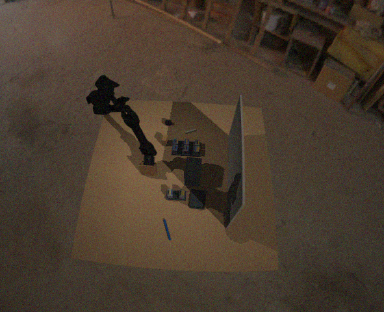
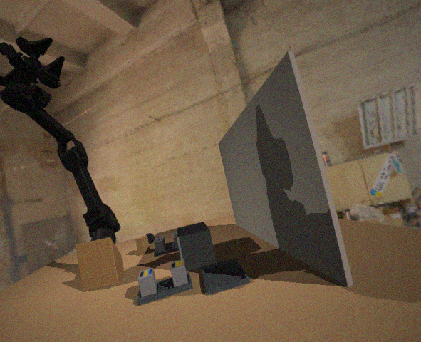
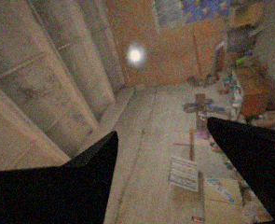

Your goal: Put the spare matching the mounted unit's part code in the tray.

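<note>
My gripper [image 1: 123, 91] [image 2: 56, 48] [image 3: 161, 129] is open and empty, raised high at the left, far from the rack and tray. A dark rack [image 1: 190, 155] holds several spares with blue, white and yellow marks; in the exterior view it is partly hidden by a tall dark grey block [image 1: 193, 171] [image 2: 197, 248]. A low dark base [image 1: 176, 199] [image 2: 162, 293] bears two light grey blocks with coloured tops, with a dark gap between them. The dark grey tray [image 1: 198, 205] [image 2: 223, 284] lies beside this base. Which part is the mounted unit I cannot tell; no code is readable.
A large upright grey panel [image 1: 236, 161] [image 2: 302, 165] stands to the right. A wooden block [image 1: 148, 170] [image 2: 96, 265] stands by the arm's foot. A dark ball [image 1: 167, 122] [image 2: 150, 238], a pale stick [image 1: 190, 130] and a blue pen [image 1: 166, 229] lie on the table.
</note>
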`<state>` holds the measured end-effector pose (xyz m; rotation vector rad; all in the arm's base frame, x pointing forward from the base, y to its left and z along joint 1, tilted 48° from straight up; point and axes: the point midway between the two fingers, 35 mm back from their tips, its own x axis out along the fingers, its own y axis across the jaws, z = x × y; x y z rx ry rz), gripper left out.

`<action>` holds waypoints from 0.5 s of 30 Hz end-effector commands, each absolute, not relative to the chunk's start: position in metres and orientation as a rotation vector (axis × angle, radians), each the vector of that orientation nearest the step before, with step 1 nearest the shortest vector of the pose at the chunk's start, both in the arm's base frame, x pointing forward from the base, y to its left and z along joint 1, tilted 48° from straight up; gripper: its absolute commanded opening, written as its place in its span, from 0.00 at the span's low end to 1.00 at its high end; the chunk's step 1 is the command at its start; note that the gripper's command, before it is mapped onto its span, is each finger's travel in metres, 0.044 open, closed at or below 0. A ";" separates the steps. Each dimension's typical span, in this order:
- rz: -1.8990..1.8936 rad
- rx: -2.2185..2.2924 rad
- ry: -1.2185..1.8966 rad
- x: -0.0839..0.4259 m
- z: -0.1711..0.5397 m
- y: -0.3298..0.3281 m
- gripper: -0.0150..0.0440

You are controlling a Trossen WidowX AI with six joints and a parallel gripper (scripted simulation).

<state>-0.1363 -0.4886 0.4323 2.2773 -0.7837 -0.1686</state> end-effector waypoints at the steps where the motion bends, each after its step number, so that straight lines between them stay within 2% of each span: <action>1: -0.169 2.277 -0.784 -0.136 0.432 -0.489 0.98; 8: -0.147 2.305 -0.792 -0.134 0.431 -0.492 1.00; 15: 0.138 2.729 -0.886 -0.088 0.410 -0.536 1.00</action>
